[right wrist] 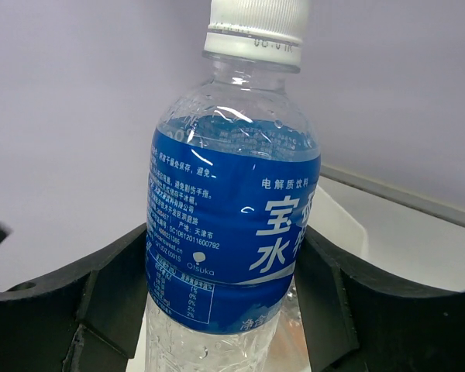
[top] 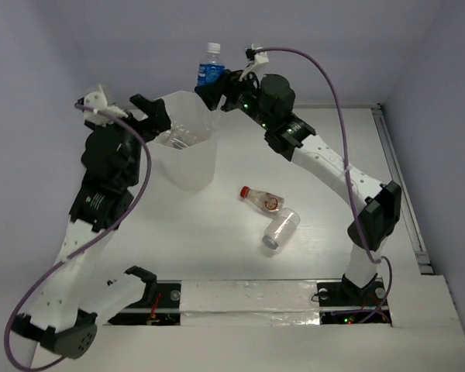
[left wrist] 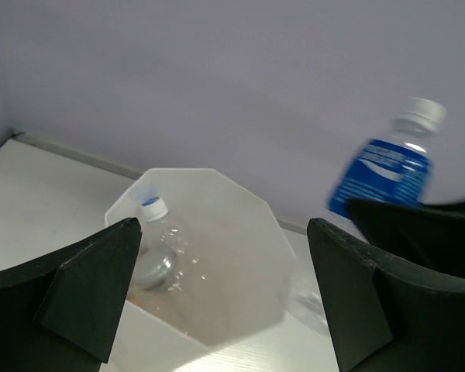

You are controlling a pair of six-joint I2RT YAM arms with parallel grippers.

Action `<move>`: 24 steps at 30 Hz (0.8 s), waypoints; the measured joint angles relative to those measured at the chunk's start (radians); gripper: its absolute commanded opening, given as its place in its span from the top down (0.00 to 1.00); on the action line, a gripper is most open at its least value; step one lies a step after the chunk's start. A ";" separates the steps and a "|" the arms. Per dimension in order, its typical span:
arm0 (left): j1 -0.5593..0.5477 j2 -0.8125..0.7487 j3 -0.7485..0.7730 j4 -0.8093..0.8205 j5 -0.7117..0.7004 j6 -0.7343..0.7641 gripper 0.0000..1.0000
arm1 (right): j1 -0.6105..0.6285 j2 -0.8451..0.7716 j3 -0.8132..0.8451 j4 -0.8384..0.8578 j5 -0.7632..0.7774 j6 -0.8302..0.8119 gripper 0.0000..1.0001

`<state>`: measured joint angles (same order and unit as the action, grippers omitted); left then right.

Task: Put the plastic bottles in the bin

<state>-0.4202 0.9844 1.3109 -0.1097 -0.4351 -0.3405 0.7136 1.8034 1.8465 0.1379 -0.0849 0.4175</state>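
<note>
The bin (top: 191, 167) is a tall translucent white container standing at the back left of the table. A clear bottle (left wrist: 153, 244) with a white-and-blue cap lies inside it and shows through the wall (top: 178, 139). My left gripper (top: 156, 118) hangs over the bin's left rim (left wrist: 240, 182). It is open (left wrist: 225, 291) with nothing between its fingers. My right gripper (top: 218, 87) is shut on an upright blue-labelled bottle (right wrist: 232, 225) with a white cap, held above the bin's far right rim (top: 210, 71). That bottle also appears in the left wrist view (left wrist: 387, 167).
Two more bottles lie on the table to the right of the bin: a red-capped one (top: 261, 200) and a clear one (top: 281, 229) just in front of it. A rail (top: 399, 178) runs along the table's right edge. Walls close the back and sides.
</note>
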 measured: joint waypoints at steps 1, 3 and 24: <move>0.000 -0.049 -0.026 -0.004 0.027 -0.010 0.14 | 0.010 0.023 0.024 -0.005 0.004 -0.012 0.36; -0.004 -0.127 -0.081 -0.022 0.069 -0.026 0.16 | 0.038 0.080 0.092 -0.028 0.018 -0.042 0.35; -0.018 -0.299 -0.298 -0.193 0.409 -0.060 0.23 | 0.072 0.284 0.264 -0.153 0.201 -0.207 0.01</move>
<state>-0.4381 0.6857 1.0130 -0.3031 -0.0265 -0.4007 0.7856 2.0876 2.1105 -0.0151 0.1165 0.2108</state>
